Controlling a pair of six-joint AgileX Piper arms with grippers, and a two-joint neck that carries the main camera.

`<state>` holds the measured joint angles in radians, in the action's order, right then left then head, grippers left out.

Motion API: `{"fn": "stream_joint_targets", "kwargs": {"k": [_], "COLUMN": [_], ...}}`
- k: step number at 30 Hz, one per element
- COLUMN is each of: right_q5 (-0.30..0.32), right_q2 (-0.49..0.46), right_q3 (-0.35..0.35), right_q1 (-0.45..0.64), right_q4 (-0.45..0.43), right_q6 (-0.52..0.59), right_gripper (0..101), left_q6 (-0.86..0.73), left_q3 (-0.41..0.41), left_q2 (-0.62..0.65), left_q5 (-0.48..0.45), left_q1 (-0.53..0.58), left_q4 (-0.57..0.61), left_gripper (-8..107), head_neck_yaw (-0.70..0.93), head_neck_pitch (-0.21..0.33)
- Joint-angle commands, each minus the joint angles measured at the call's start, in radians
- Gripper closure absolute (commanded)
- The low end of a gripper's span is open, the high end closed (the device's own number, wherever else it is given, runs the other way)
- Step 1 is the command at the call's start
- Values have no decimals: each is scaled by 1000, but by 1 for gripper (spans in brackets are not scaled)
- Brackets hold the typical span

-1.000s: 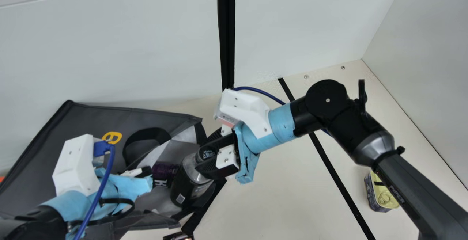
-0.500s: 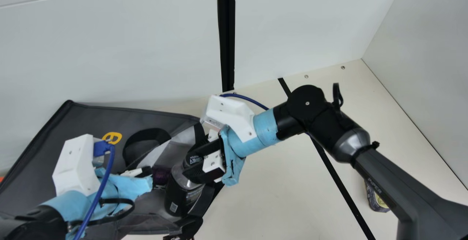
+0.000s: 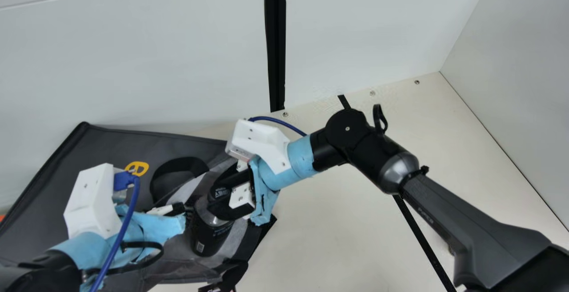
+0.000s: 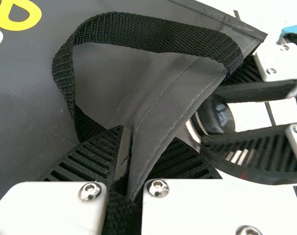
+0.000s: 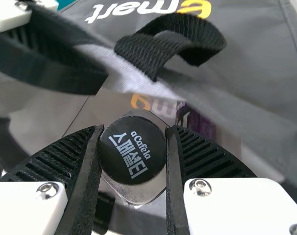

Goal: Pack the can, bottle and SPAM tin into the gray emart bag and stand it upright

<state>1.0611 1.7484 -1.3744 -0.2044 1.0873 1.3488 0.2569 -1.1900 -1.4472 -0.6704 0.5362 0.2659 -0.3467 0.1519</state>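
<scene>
The gray emart bag (image 3: 111,145) lies over the left part of the table (image 3: 320,230), reaching toward its far edge, with its mouth turned to the middle. The left gripper (image 4: 146,137) has its jaws pinched on the bag's rim, on a fold of gray cloth together with black webbing at the root of the strap (image 4: 158,34). That hold probably serves to keep the limp mouth from sagging shut while things go in.

The right gripper (image 5: 135,128) has its jaws closed around the bottle (image 3: 209,234), one on each side of the dark cap (image 5: 132,149). Taking it at the cap end leaves the body free to lead, base first, and keeps the bulky jaws behind it. The bottle is tilted at the mouth of the bag, its lower part over the inner cloth; whether its base touches that cloth, I cannot tell. The purple can (image 5: 202,125) is already inside, near the bottle, so the bottle seems to need a place beside it rather than on top.

A dark sliver beside the right forearm (image 3: 471,225), toward the table's right edge, is likely the SPAM tin (image 3: 450,250), mostly hidden. Packing looks part done: letting go too early could let the bottle roll out, since the bag is not upright.
</scene>
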Motion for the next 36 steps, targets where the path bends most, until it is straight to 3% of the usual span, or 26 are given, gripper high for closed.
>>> {"fn": "stream_joint_targets", "kwargs": {"k": [1, 14, 25, 36], "right_q5": [-16, -110, -153, -159], "right_q2": [12, 83, 86, 73], "right_q3": [-7, -62, -55, -44], "right_q1": [-7, -69, -83, -68], "right_q4": [3, 22, 24, 27], "right_q6": [5, 13, 30, 38], "right_gripper": [101, 101, 101, 65], "left_q6": [0, 0, 0, 0], "left_q3": [0, 0, 0, 0], "left_q2": [0, 0, 0, 0], "left_q5": [0, 0, 0, 0], "left_q1": [0, 0, 0, 0], "left_q4": [0, 0, 0, 0], "left_gripper": [107, 107, 107, 107], "head_neck_yaw": [-2, -2, -2, -2], "head_neck_pitch": [23, 23, 23, 23]}}
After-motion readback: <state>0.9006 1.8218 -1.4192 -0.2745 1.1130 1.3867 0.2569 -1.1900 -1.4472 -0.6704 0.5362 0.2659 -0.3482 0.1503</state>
